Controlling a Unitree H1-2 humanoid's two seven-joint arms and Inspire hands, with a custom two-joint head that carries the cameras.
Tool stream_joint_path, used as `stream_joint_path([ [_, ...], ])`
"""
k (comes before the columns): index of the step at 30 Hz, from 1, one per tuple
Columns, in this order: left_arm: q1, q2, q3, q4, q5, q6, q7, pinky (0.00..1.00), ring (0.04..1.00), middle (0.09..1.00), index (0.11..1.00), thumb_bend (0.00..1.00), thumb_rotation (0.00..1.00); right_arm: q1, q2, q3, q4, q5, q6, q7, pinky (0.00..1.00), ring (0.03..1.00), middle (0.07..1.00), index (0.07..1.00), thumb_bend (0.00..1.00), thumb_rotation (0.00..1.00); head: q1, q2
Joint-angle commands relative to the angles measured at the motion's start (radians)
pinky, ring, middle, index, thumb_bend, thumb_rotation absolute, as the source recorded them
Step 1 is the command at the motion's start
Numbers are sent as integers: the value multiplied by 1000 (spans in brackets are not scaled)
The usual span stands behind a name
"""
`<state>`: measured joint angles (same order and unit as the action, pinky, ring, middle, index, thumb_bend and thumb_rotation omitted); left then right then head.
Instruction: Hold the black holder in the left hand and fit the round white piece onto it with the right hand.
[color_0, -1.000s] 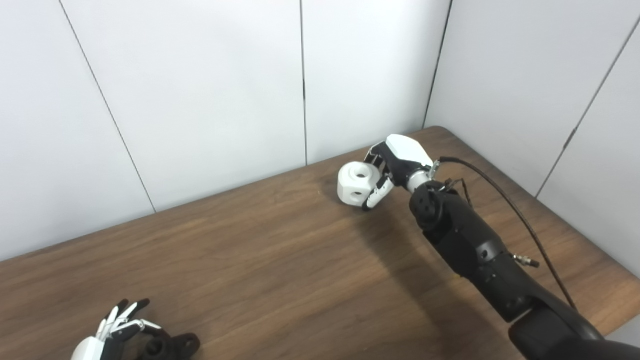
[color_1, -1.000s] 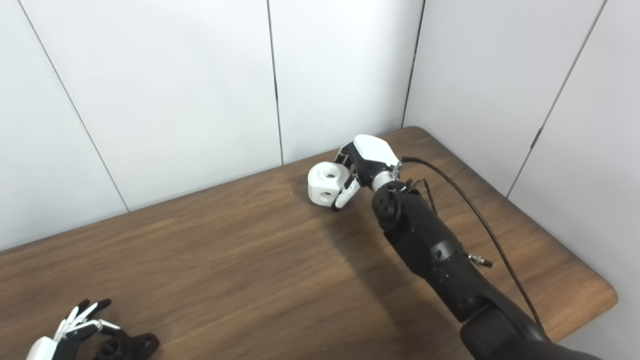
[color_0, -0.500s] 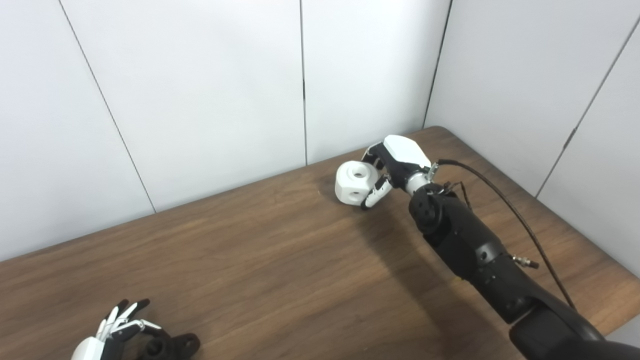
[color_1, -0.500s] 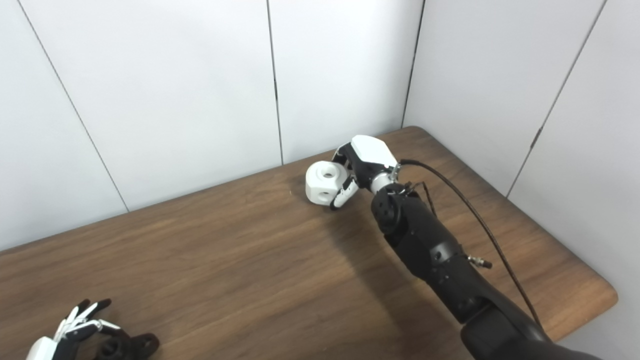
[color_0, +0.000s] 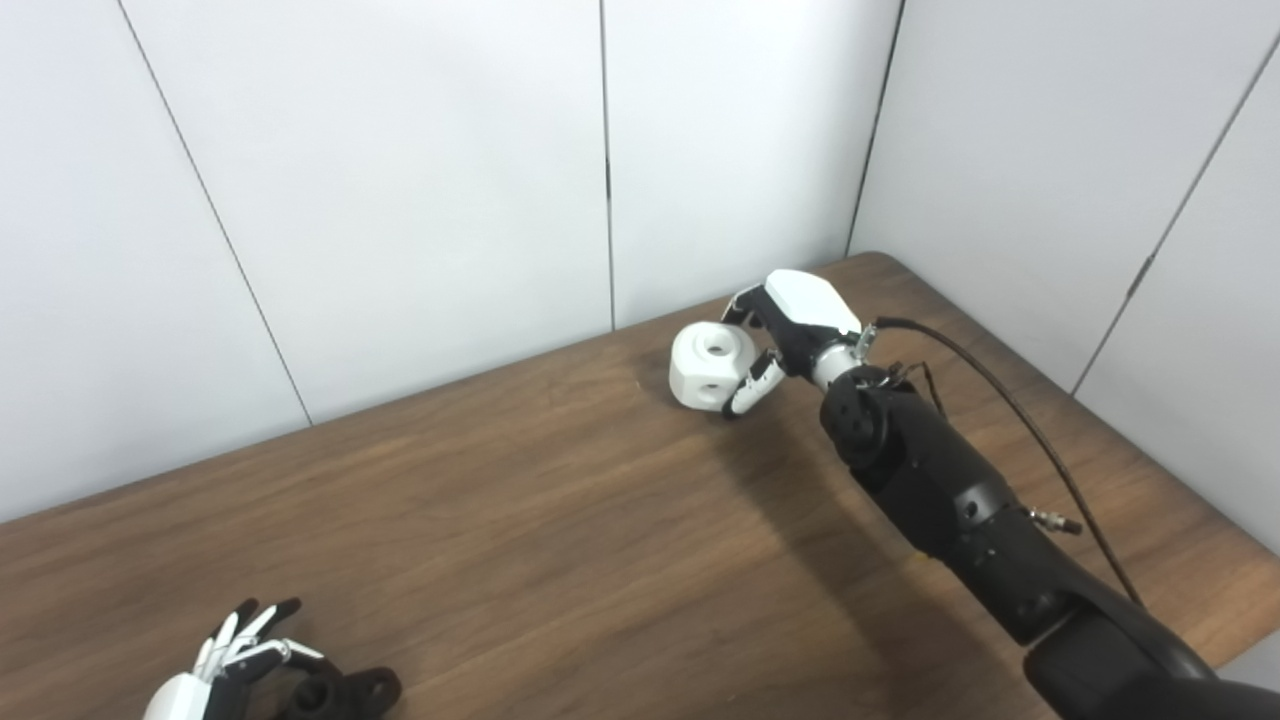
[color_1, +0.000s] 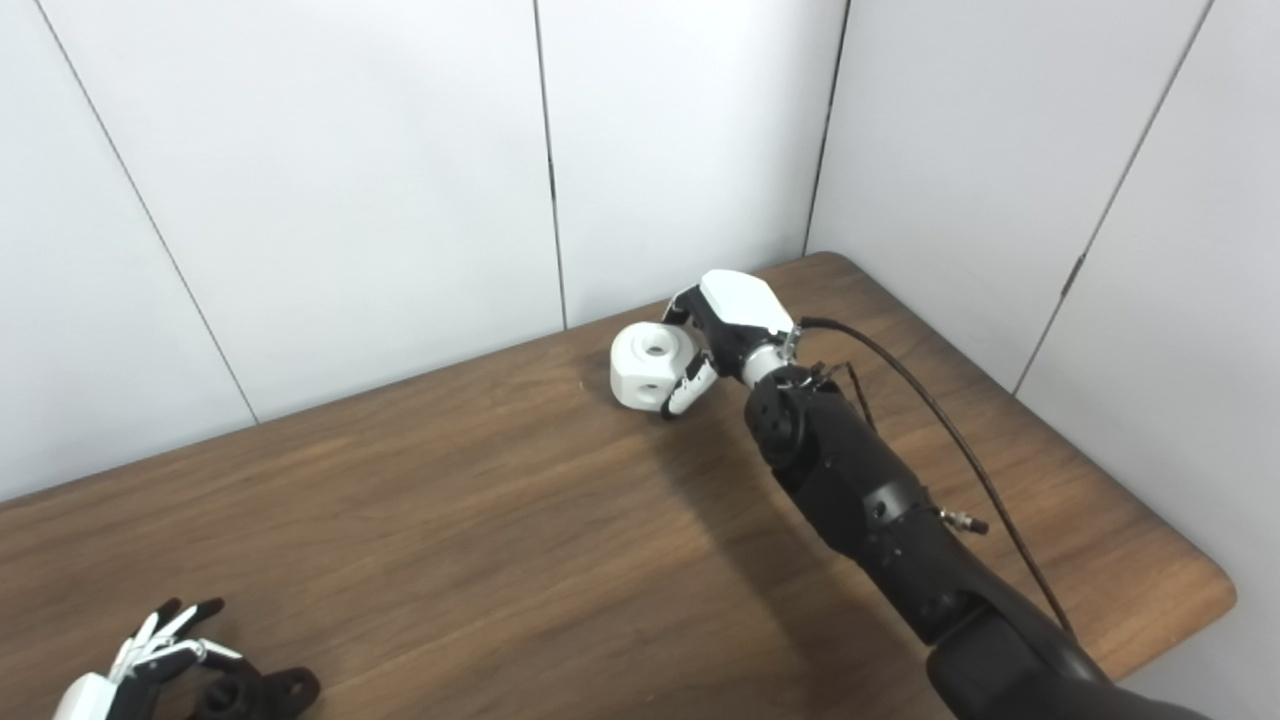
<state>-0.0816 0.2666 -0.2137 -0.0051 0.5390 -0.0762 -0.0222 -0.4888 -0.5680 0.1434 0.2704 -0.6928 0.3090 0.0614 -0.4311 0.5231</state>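
The round white piece (color_0: 708, 366), a chunky block with round holes on top and on its side, sits on the wooden table (color_0: 560, 520) near the back wall. My right hand (color_0: 778, 335) is at its right side, fingers curled over the far edge and thumb pressed on the near side, shut on it. At the bottom left corner, the black holder (color_0: 345, 690) is held in my left hand, partly cut off by the picture's edge. My left hand (color_0: 225, 665) is just left of the holder, fingers spread apart, holding it.
White wall panels (color_0: 420, 180) stand close behind the table and along its right side. A black cable (color_0: 1010, 400) loops from my right wrist over the table's right end. The table's rounded right edge (color_1: 1215, 590) is close to my right forearm.
My right hand and the white piece have shifted slightly to the left together. The left hand and the black holder have not moved.
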Motion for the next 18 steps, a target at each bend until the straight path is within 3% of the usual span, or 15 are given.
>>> stream_joint_path([
  [1,13,-6,-13,22,8,14,-10,1000,1000,897,482,517,36,-35,-33,-5,-94,7,23,51,356,427,504,485,527,13,6,-1],
  [3,7,-11,-18,36,16,5,-1,1000,1000,896,482,517,36,-39,-36,-1,-156,16,62,120,324,403,489,481,527,3,15,-5],
  [6,-2,-20,-23,49,25,6,7,1000,1000,895,482,517,37,-49,-45,6,-199,31,70,185,444,527,492,478,528,0,28,-8],
  [8,-8,-26,-28,56,30,8,11,1000,1000,895,482,517,37,-59,-52,15,-235,34,77,229,632,729,733,478,519,103,41,-9],
  [10,-13,-34,-32,63,34,10,14,1000,1000,898,482,517,37,-71,-57,20,-259,32,84,265,737,823,846,478,516,124,53,-10],
  [12,-20,-44,-36,73,41,11,20,1000,1000,898,482,518,37,-81,-62,22,-292,33,87,296,776,850,862,479,515,131,76,-11],
  [18,-35,-70,-49,105,63,1,37,1000,1000,899,481,518,39,-87,-62,31,-376,18,82,337,722,796,829,475,513,131,116,-15],
])
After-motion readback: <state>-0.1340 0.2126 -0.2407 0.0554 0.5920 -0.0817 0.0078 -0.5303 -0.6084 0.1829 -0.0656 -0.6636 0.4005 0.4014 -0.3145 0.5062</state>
